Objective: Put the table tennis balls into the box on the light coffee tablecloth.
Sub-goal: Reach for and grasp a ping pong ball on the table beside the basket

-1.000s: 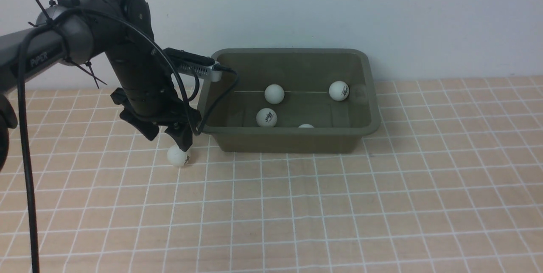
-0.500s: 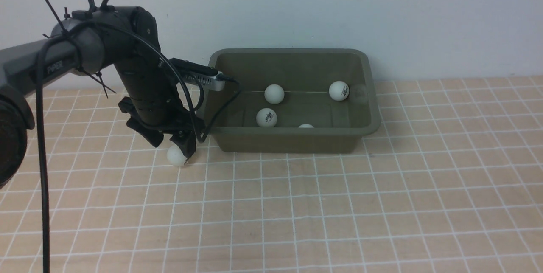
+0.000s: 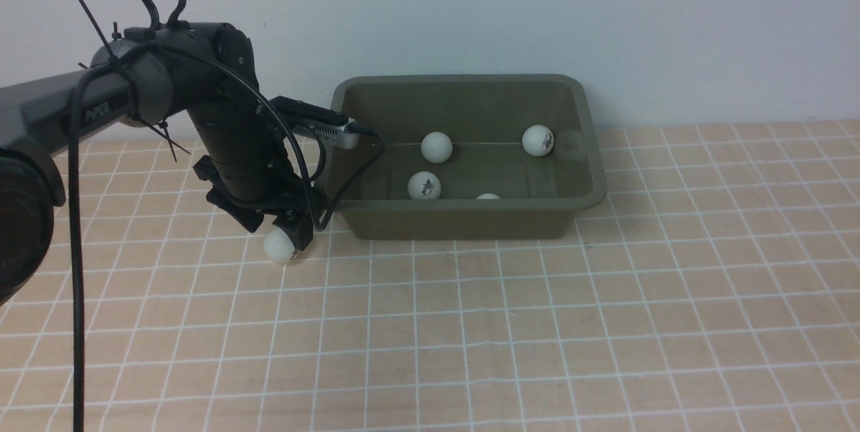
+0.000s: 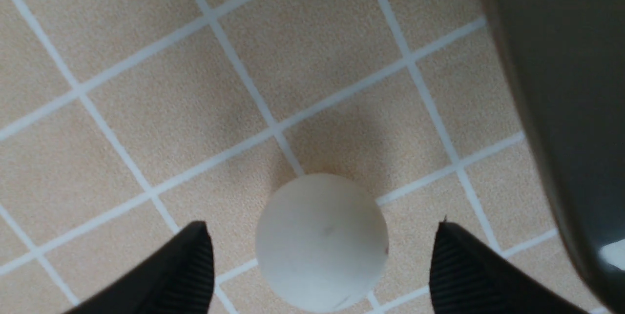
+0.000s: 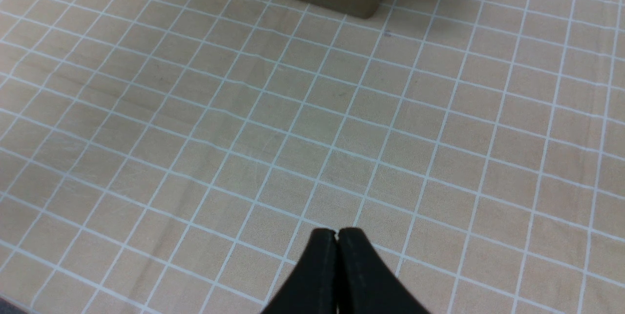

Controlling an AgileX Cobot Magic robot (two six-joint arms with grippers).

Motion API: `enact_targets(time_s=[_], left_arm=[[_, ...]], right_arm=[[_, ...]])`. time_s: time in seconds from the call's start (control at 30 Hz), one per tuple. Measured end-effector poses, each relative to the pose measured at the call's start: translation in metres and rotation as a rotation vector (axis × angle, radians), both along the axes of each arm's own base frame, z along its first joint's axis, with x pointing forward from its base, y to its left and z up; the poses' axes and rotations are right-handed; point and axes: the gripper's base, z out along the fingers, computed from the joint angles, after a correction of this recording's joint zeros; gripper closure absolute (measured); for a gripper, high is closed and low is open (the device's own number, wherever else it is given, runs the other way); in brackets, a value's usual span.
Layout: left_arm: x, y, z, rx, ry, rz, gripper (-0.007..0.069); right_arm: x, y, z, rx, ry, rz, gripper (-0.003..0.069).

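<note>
While four table tennis balls [image 3: 437,147] lie inside the olive-green box [image 3: 463,225] (one barely peeks above the near wall), a fifth ball [image 3: 277,248] sits on the light coffee tablecloth [image 3: 537,324], just beside the box's near left corner. Over it hangs the left end effector [image 3: 274,230], released wide, with one finger on each side of the ball and neither touching it in the left wrist view. The right end effector [image 5: 337,236] is clenched, tips pressed together, above the cloth and well apart from the box.
</note>
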Motion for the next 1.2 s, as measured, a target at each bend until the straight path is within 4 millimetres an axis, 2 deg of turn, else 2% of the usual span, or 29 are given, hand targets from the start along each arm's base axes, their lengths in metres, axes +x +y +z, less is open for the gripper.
enact_targets(time_s=[0.13, 0.5, 1.2], left_arm=[[0.0000, -0.0006, 0.0001, -0.007, 0.000, 0.003, 0.0129], [-0.0013, -0.0022, 0.0001, -0.025, 0.015, 0.007, 0.0210], [-0.0038, -0.0019, -0.0002, -0.021, 0.043, 0.003, 0.0211]], right_arm=[[0.0000, 0.0000, 0.0000, 0.000, 0.000, 0.000, 0.0677], [0.0000, 0.0000, 0.0000, -0.002, -0.001, 0.001, 0.0677], [0.0000, 0.0000, 0.0000, -0.002, -0.001, 0.001, 0.0677]])
